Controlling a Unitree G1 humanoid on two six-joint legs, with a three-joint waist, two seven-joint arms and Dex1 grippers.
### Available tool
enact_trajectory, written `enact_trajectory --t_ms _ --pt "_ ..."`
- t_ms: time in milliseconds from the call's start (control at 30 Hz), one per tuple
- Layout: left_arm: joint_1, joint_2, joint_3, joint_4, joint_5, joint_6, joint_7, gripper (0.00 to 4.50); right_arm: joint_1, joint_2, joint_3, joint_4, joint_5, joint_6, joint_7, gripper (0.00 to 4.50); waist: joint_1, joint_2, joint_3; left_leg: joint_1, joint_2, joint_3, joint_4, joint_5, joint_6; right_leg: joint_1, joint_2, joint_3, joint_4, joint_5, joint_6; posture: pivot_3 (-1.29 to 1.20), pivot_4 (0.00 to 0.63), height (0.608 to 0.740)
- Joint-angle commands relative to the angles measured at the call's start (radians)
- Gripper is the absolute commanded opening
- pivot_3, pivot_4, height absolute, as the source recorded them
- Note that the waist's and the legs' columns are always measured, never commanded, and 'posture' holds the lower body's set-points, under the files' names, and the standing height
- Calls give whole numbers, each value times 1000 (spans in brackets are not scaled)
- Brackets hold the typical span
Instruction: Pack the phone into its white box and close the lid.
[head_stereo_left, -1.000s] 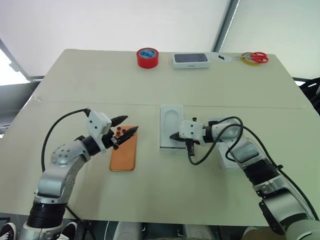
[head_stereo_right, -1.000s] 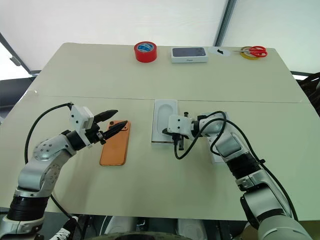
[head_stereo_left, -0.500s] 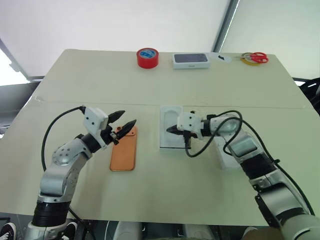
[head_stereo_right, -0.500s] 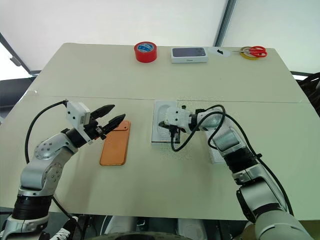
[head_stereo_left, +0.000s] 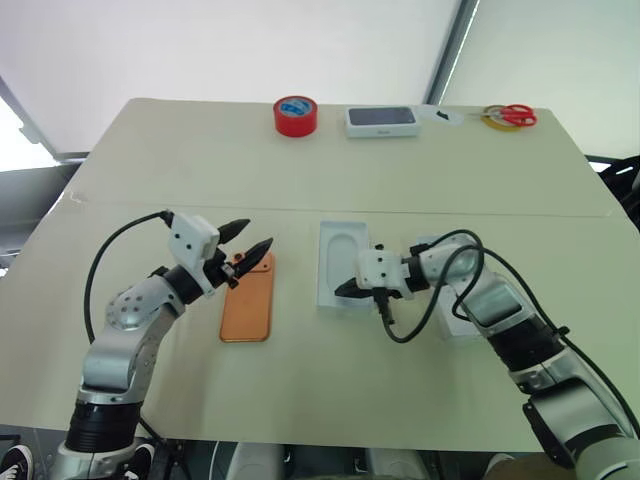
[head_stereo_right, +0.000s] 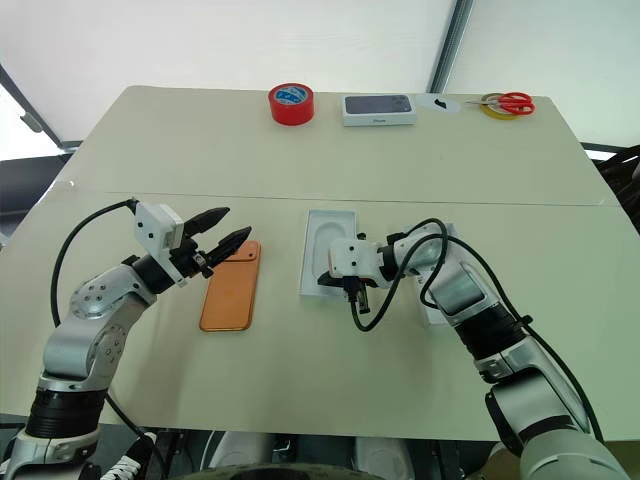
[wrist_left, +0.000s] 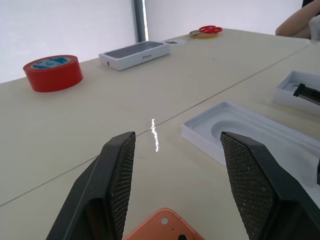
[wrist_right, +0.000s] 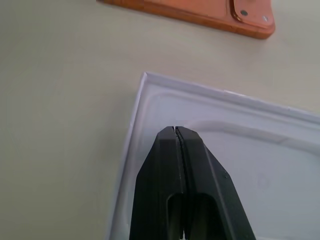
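**Right fingers pressed together over the insert, left fingers spread above the phone**

In the head views, lower centre of the frame, the right gripper (head_stereo_left: 345, 291) has its two black fingers pressed flat together, holding nothing; its tip sits over the near end of the white insert (head_stereo_left: 341, 262) with the oval recess, and whether it actually touches that surface cannot be told. Left of centre, the left gripper (head_stereo_left: 250, 249) has its fingers spread wide and empty, poised over the camera end of the phone (head_stereo_left: 248, 303), which lies flat on the table (head_stereo_left: 300, 170), back up, well apart from the insert. Right of centre, behind the right arm and largely hidden by it, lies another shallow white piece (head_stereo_left: 447, 310); whether it is the white box or the lid cannot be told.

Along the far edge, at the upper middle, stand a red tape roll (head_stereo_left: 295, 115) with a blue label, a white box with a dark phone print (head_stereo_left: 381, 120), and red-handled scissors (head_stereo_left: 512, 115) to the upper right. Small writing on that box's side is too small to read.
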Motion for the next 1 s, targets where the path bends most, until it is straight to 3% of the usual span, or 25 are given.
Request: enact_trajectory --t_ms 33,200,267,433,533,600,667,800,1000 --pt "-13 -3 9 -18 6 -20 8 2891 -47 20 -35 32 -38 -49 -86 23 0 0 0 0 0 0 0 0 0 0 0 0 0 0 0 0 150 740" --pt "-3 -2 17 -24 -1 30 33 2891 -103 47 -39 159 -102 -148 -202 23 -1 0 0 0 0 0 0 1 -1 -1 0 0 0 0 0 0 150 740" --pt "15 18 41 -37 -44 127 46 2891 -111 62 -36 184 -115 -174 -233 23 -1 0 0 0 0 0 0 1 -1 0 0 0 0 0 0 0 150 740" --pt "44 72 199 -48 -288 447 80 2891 -126 134 -81 157 -39 -121 -258 23 -6 0 0 0 0 0 -1 1 -1 -1 0 0 1 0 0 0 150 740" --pt "110 131 378 -8 -445 614 94 2891 -124 211 -64 85 -12 -21 -273 23 -16 0 0 0 0 0 -1 1 -1 -2 0 0 2 0 0 0 150 740" --pt "130 148 436 7 -547 725 110 2891 -123 232 -38 72 -42 -9 -283 23 -18 0 0 0 1 0 -3 1 -2 -3 0 0 1 0 0 0 150 740" --pt "153 168 453 11 -605 811 114 2891 -118 246 -7 64 -60 -1 -272 23 -8 -1 0 0 0 0 -3 1 -2 -3 0 0 1 0 0 0 150 740" --pt "223 195 407 -7 -576 850 116 2891 -110 283 108 54 -148 -17 -275 23 -6 -1 0 0 -1 0 -3 1 -2 -3 -1 0 1 0 0 0 150 740" --pt "204 151 376 -17 -622 895 145 2891 -138 283 236 89 -280 -39 -250 23 -4 -1 0 0 -1 0 -5 2 -3 -4 -1 0 1 0 -1 0 150 740"
